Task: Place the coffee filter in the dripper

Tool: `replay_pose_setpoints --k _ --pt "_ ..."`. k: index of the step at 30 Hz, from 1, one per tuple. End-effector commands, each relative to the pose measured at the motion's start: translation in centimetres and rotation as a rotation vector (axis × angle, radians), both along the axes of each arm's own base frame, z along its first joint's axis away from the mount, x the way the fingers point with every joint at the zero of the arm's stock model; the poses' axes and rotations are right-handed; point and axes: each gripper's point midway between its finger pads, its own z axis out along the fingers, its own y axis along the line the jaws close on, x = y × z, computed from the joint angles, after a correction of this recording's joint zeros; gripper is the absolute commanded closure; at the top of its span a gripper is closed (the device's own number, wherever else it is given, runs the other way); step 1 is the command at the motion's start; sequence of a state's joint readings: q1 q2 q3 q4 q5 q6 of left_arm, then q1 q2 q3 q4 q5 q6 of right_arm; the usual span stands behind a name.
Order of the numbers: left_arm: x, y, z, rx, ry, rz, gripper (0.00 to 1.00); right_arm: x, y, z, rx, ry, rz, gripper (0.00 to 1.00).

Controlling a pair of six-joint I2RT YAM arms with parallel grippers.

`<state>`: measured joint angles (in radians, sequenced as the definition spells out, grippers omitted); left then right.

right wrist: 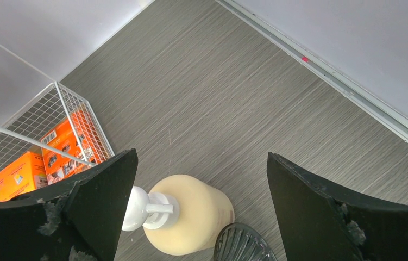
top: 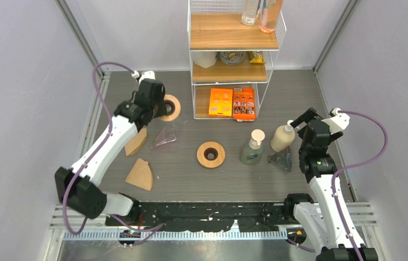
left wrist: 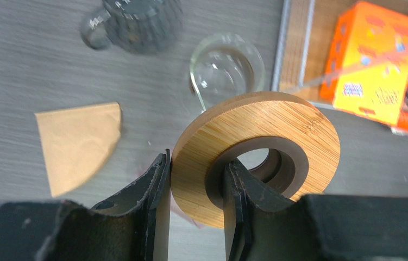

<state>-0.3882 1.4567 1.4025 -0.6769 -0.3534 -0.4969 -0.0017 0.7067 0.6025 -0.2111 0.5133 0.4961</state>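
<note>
Grey wood-grain tabletop [top: 190, 185] boxed in by lilac walls, with a wire shelf [top: 218, 32] at the far middle and orange boxes [top: 220, 102] on its lowest level. At far left, left gripper [left wrist: 197, 163] clamped on a wooden ring [left wrist: 277, 119], one finger through the hole, the other outside the rim, ring held tilted. Right gripper [right wrist: 201, 155] spread wide and empty, hovering over a cream pump bottle [right wrist: 190, 217] at right. Task's paper: near filter [top: 140, 175] lying flat at near left, second filter [left wrist: 79, 144] partly under the left arm, neither one grasped. Clear glass cone [left wrist: 226, 68] just right of the second filter, probably the dripper body; uncertain, given a ribbed glass piece [top: 283, 159] by the right-hand bottles and a spare ring [top: 211, 154] at mid-table. Likely step in hand: setting ring and cone up first. To do it well: level the ring, lower slowly, draw the inner finger straight up and out, then pinch a filter by its curved edge. Open room toward mid-table; shelf frame near on the ring's right, wall close on the left, so best to swing toward the near side.
</note>
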Motion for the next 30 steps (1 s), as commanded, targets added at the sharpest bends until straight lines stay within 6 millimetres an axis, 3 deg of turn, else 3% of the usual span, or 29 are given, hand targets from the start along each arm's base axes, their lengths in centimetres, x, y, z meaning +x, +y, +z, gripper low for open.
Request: replay_pose_setpoints --k 1,5,10,25,30 --pt "2.8 0.0 2.5 0.026 -0.019 -0.044 1.0 0.2 -0.5 2.4 -0.008 -0.074 -0.028 0.05" --pt "3.5 0.7 1.7 0.067 0.064 -0.037 1.0 0.3 -0.3 2.4 -0.01 -0.068 -0.017 0.05" --pt "3.6 -0.6 0.2 0.008 0.139 -0.114 1.0 0.6 0.0 2.2 -0.008 -0.056 0.001 0.05" --pt "5.1 -0.8 -3.7 -0.092 0.29 -0.155 1.0 1.1 0.7 1.9 -0.011 -0.031 0.05 0.05" --pt "5.1 -0.7 -4.8 -0.081 0.328 -0.148 0.94 1.4 0.9 1.9 -0.015 -0.024 0.07 0.05"
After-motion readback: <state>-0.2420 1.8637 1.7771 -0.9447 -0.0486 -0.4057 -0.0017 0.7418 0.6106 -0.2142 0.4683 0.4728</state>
